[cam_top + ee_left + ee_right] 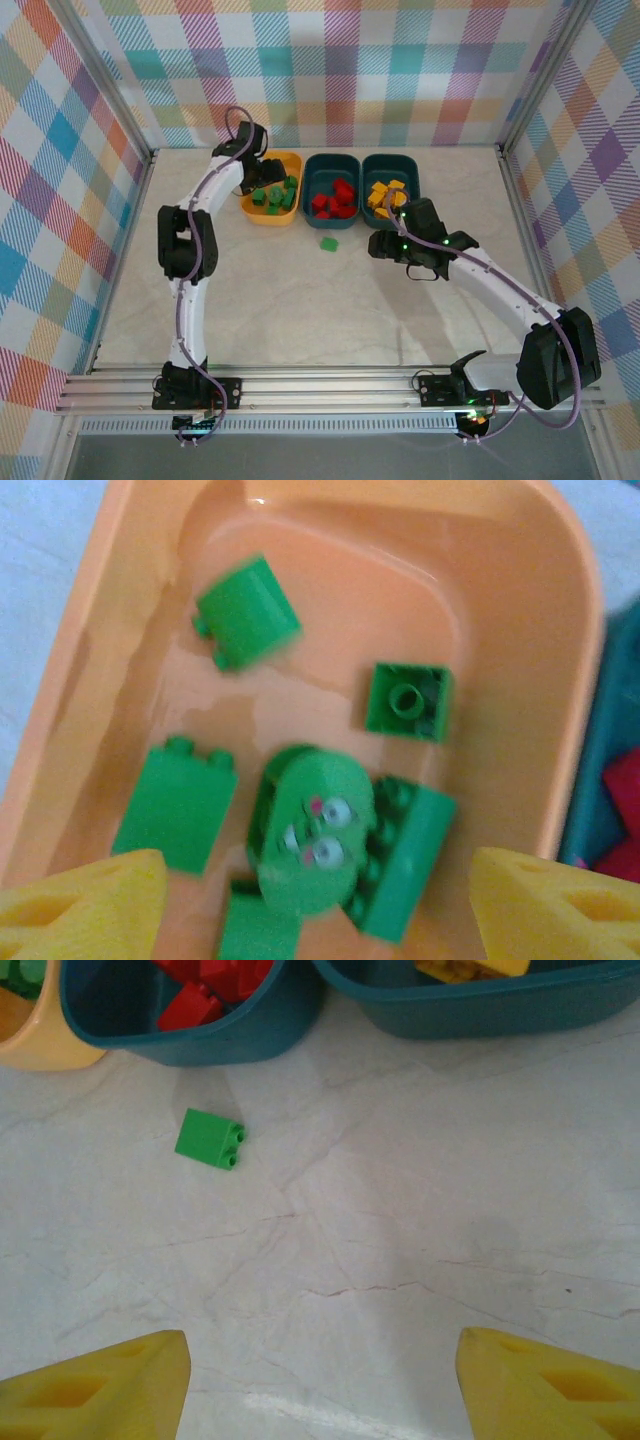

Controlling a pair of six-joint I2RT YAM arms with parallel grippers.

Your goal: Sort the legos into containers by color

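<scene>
Left pincer point(322, 905) wide above orange-yellow plastic tub point(578, 630) collecting green toy bricks point(405, 700); right pincer point(322, 1385) wide, empty, aimed toward stray small green brick point(210, 1139) on counter point(420, 1210).

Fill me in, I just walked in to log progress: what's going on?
Two arms are sorting by colour. The left gripper hangs open over the orange tub of green bricks; red bricks lie in the middle teal tub, yellow bricks in the right teal tub. The right gripper hovers open above the table near one loose green brick.
</scene>
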